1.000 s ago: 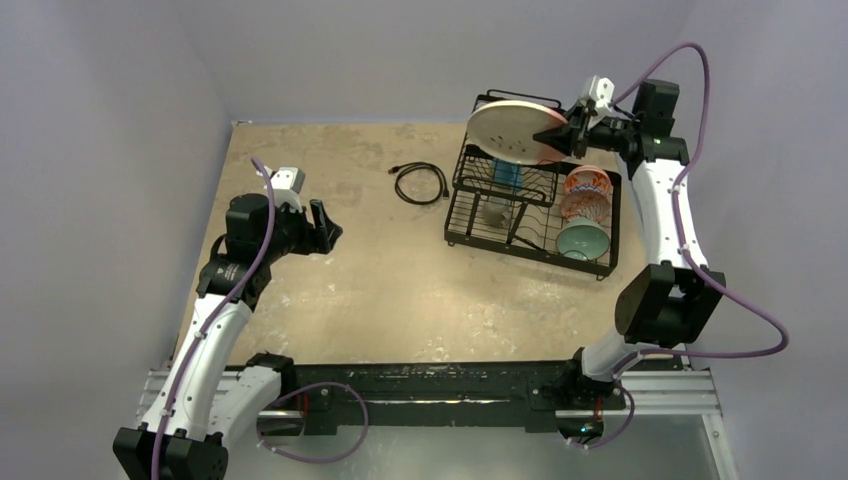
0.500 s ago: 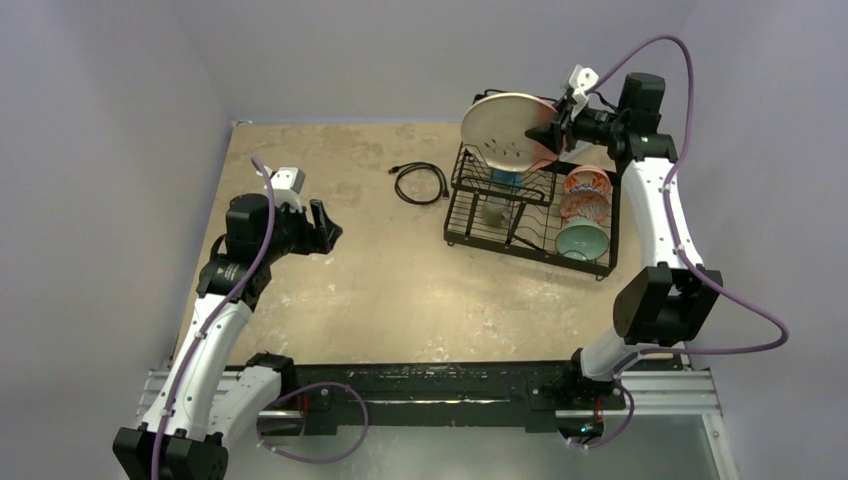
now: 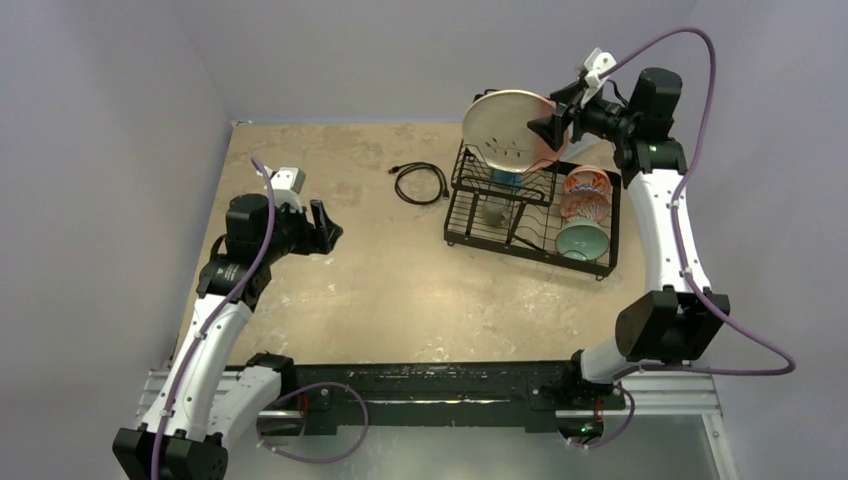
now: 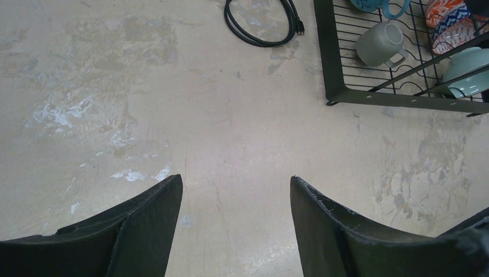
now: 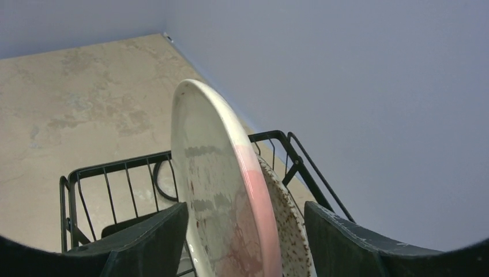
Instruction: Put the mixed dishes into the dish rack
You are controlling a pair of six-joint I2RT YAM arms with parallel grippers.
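The large cream-and-pink plate (image 3: 505, 127) (image 5: 213, 184) stands on edge in the upper tier of the black wire dish rack (image 3: 528, 249) (image 5: 115, 167). The cream speckled dish (image 5: 282, 213) leans right behind it. My right gripper (image 3: 556, 122) (image 5: 245, 205) is open and straddles the plate's right rim, its right finger well clear. In the lower tier lie a teal bowl (image 3: 583, 240), red-orange patterned bowls (image 3: 587, 192), a grey mug (image 3: 495, 212) and a blue cup (image 3: 507, 177). My left gripper (image 3: 328, 228) (image 4: 236, 180) hovers open over bare table, far left of the rack.
A black coiled cable (image 3: 420, 182) (image 4: 262, 23) lies on the table just left of the rack. The rack's near left corner (image 4: 331, 95) shows at the upper right of the left wrist view. Walls close in behind and to the right of the rack.
My right gripper has gone from shut on the plate's rim to open. The plate tipped up from tilted to standing in the rack. The left arm has not moved.
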